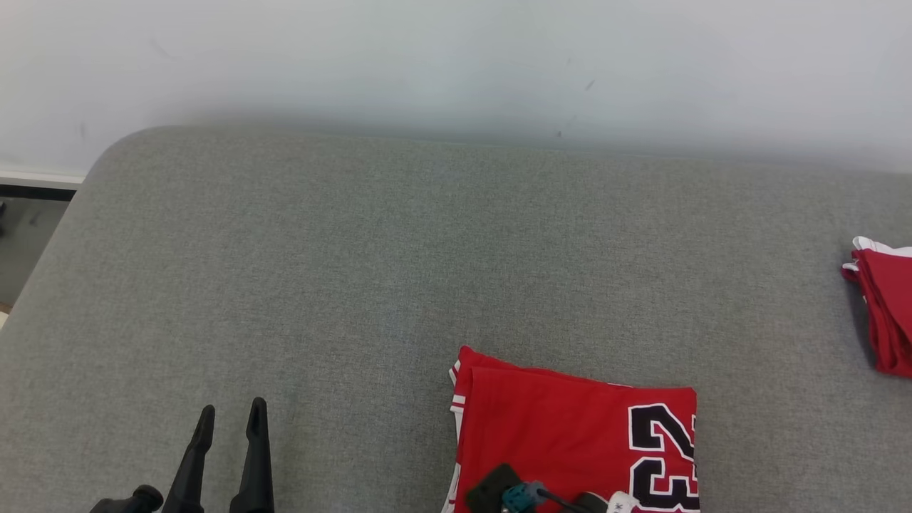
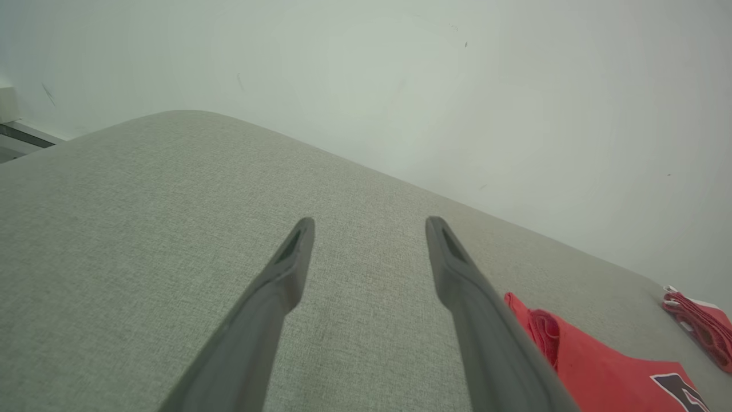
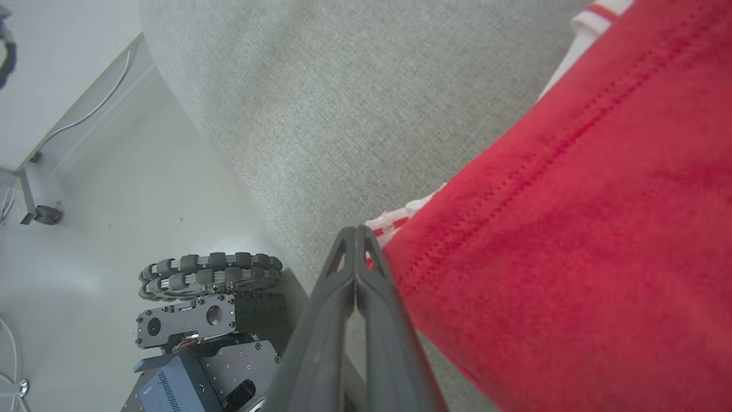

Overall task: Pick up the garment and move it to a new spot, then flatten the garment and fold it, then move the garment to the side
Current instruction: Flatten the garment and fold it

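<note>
Grey fabric surface (image 1: 356,285); folded red jersey (image 1: 556,427), soft and floppy, likely best pinched through its hem layers; left end effector (image 1: 232,407) wide, right end effector (image 3: 355,230) pressed closed.

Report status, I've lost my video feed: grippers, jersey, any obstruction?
Left gripper open, off the jersey. Right gripper shut, tips at folded jersey's edge. Second red garment far right, not in the way.

The garment (image 1: 556,427) was a red jersey with red-and-white striped trim and a black, white-edged "23". It lay folded into a flat, roughly rectangular stack on the grey fabric surface (image 1: 356,285), near its front edge, with the numeral at the right end.
</note>
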